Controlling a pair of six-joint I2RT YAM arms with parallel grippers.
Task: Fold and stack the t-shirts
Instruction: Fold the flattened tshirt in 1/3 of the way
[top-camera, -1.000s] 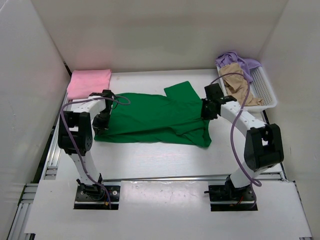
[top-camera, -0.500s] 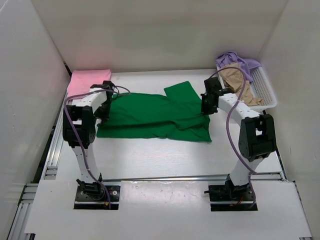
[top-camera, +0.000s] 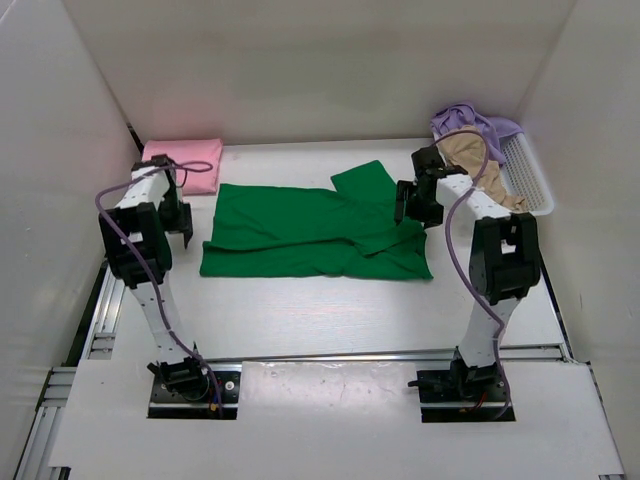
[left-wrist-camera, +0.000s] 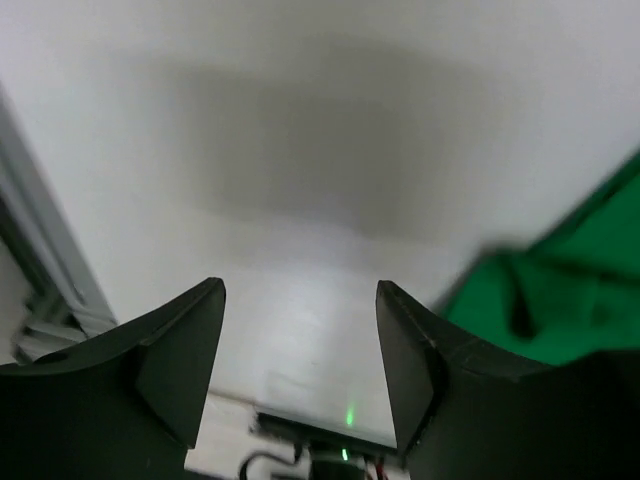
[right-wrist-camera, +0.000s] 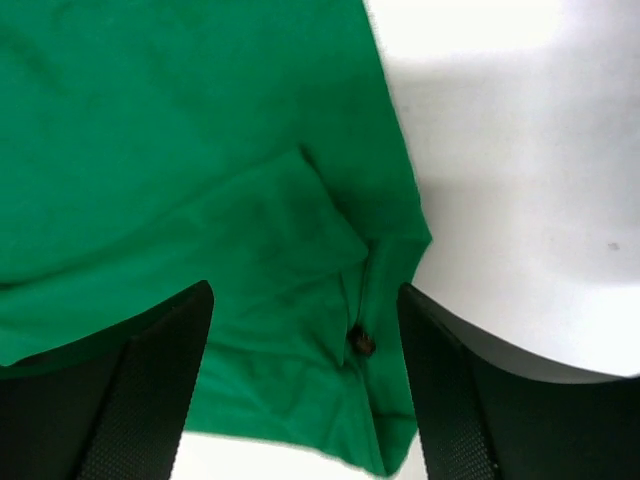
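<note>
Two white-and-black arms trailing purple cables

The left arm (top-camera: 150, 300) and right arm (top-camera: 487, 320) share one build: white box-like links joined by bulky black joint housings, each on a black base plate (top-camera: 190, 388) at the near edge. A purple cable (top-camera: 100, 205) loops loosely along each. The left gripper (left-wrist-camera: 300, 345) has smooth matt black fingers (left-wrist-camera: 175, 355), with a small green light (left-wrist-camera: 349, 414) glowing beneath. The right gripper (right-wrist-camera: 305, 370) shows finely cross-hatched pads (right-wrist-camera: 150, 400).

Plain white walls (top-camera: 300, 70) — white table (top-camera: 300, 310) with clothes on it
</note>
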